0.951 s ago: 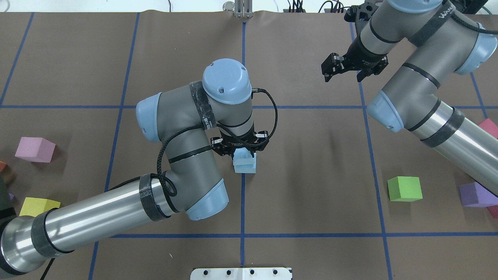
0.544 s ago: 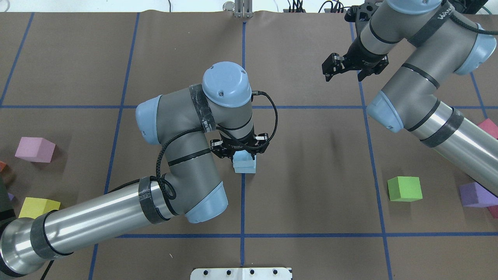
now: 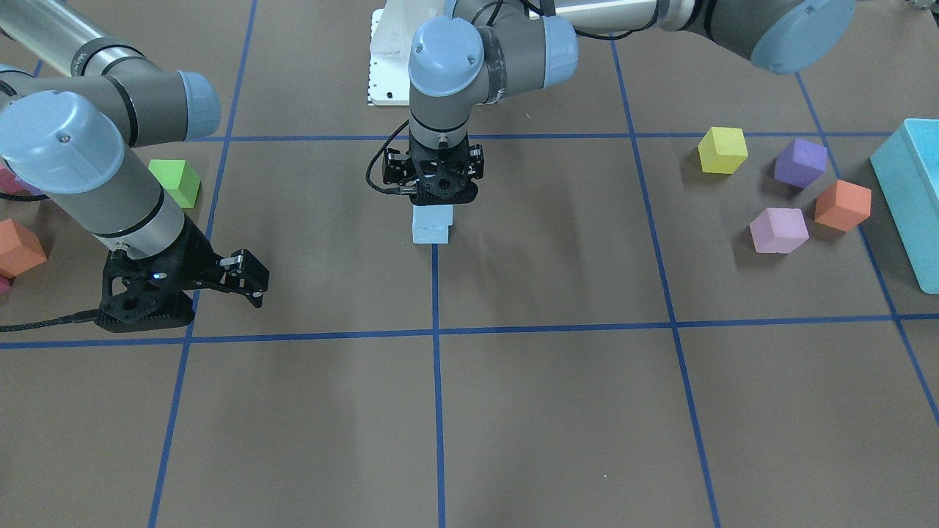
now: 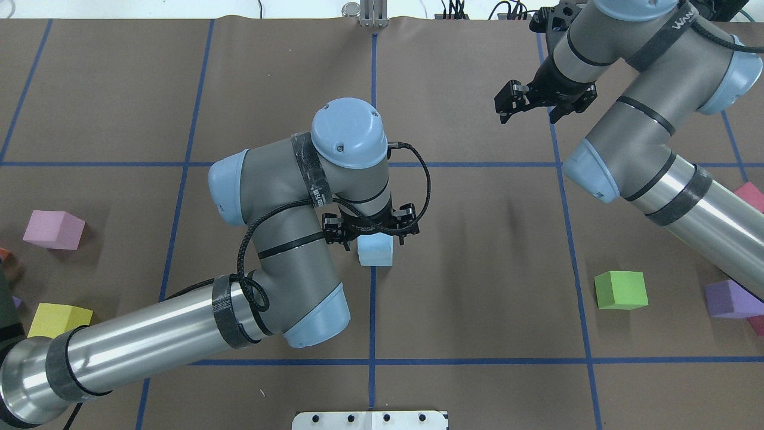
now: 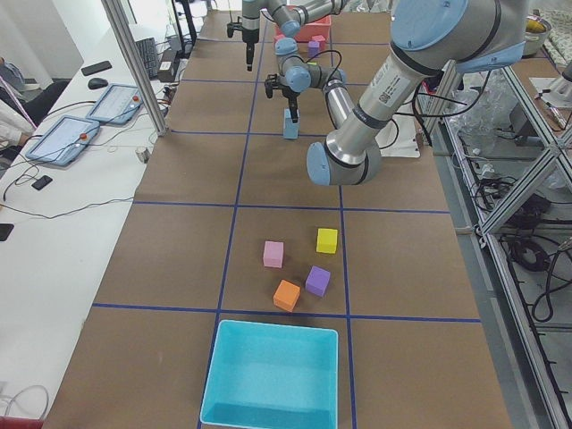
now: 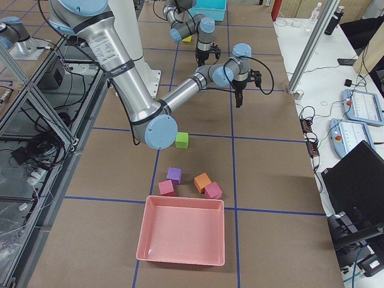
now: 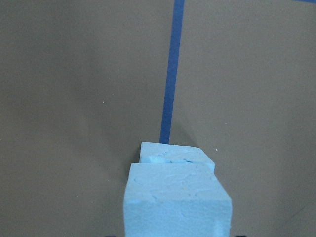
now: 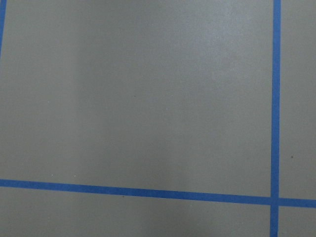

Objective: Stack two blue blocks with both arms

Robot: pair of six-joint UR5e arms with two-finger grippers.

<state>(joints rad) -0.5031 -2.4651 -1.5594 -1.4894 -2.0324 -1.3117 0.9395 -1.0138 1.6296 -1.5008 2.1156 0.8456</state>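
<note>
Two pale blue blocks stand stacked at the table's centre on a blue tape line. The stack shows in the overhead view (image 4: 376, 254) and the front view (image 3: 431, 227). In the left wrist view the upper block (image 7: 177, 207) sits slightly offset on the lower one (image 7: 173, 152). My left gripper (image 4: 373, 240) hangs straight over the stack, its jaws spread to either side of the upper block and not pressing it. My right gripper (image 4: 526, 118) is open and empty at the far right of the table, above bare paper.
A green cube (image 4: 621, 289) and a purple cube (image 4: 725, 298) lie under the right arm. A lilac cube (image 4: 54, 229) and a yellow cube (image 4: 57, 316) lie at the left. A turquoise bin (image 3: 910, 198) and a pink bin (image 6: 183, 231) stand at the table's ends.
The upper blue block has been let go on the lower one. The left gripper's jaws have spread apart. The right arm has barely moved.
</note>
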